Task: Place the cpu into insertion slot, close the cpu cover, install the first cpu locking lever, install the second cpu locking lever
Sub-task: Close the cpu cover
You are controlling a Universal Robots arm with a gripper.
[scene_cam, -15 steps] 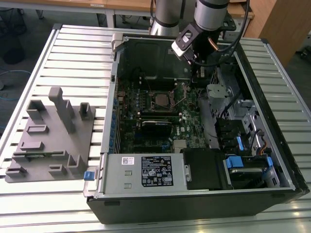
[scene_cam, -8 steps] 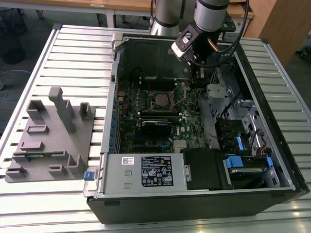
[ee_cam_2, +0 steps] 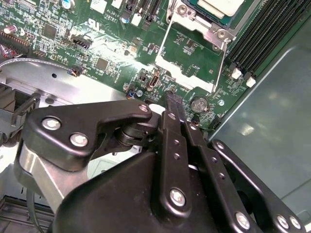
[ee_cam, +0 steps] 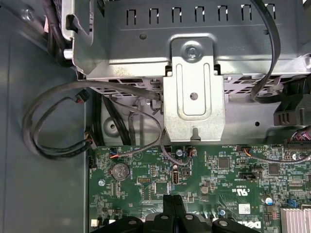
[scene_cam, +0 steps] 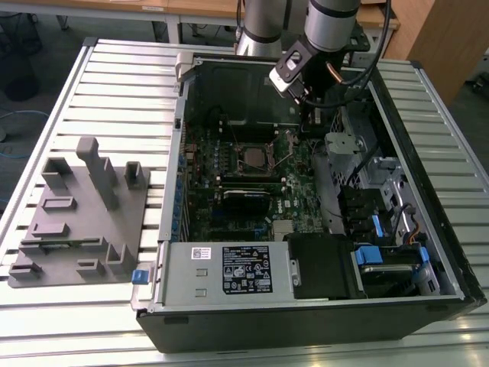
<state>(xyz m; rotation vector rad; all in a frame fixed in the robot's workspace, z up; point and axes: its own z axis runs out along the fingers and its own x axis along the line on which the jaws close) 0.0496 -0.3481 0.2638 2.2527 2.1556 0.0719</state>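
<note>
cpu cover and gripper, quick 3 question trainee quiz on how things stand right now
1. True or false: the gripper holds the cpu.
2. The cpu cover is: A) shut over the cpu, B) swung open off it, C) held in the gripper.
3. Fill in: the gripper's jaws are ___, above the green circuit board.
Key: 1 false; 2 B; 3 shut.
</note>
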